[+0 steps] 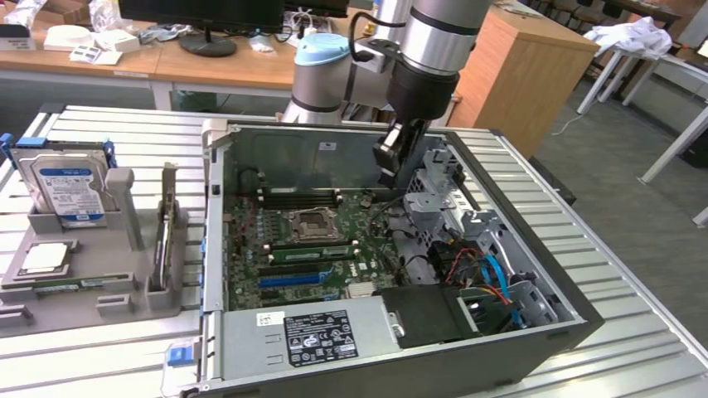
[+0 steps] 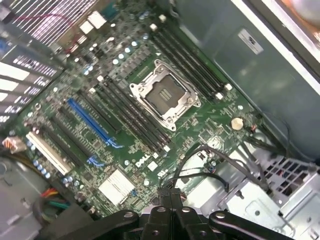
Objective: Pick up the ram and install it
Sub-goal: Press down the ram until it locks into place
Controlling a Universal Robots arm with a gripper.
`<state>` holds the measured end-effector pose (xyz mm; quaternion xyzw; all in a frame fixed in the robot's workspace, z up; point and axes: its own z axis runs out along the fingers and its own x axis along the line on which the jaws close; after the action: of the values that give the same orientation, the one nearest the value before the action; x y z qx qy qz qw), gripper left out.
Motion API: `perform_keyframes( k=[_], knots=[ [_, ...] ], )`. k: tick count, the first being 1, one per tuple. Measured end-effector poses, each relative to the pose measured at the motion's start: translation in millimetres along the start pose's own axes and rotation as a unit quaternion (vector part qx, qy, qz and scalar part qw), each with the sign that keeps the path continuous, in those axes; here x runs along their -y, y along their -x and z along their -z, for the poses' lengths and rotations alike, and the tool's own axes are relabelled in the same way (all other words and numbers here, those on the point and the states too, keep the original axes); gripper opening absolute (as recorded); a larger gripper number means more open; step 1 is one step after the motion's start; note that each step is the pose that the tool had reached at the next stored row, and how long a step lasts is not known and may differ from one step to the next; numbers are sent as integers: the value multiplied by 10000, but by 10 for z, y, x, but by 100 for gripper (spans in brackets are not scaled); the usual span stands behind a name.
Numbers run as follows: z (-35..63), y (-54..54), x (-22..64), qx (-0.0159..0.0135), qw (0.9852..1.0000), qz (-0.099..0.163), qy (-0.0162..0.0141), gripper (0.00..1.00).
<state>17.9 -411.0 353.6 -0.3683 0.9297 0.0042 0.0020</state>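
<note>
Arm reaching down into the open PC case (image 1: 332,153).
End effector (image 1: 390,170) clenched, holding nothing, hovering above the motherboard (image 2: 130,120); "DELL" printed beside the CPU socket (image 2: 165,95).

Black gripper (image 2: 170,220) base cut off by wrist view edge; grey power supply's white label (image 1: 321,337) text too small to read.
</note>
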Motion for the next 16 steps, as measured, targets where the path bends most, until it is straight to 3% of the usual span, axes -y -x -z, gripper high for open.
perform_keyframes(
  k=[4,8,12,16],
  knots=[
    [-3,0,0,2,9994,-339,-2,11],
    [-6,0,0,4,9976,-687,-5,11],
    [-9,0,0,7,9946,-1034,-7,11],
    [-12,0,0,9,9903,-1388,-9,11]
  ],
)
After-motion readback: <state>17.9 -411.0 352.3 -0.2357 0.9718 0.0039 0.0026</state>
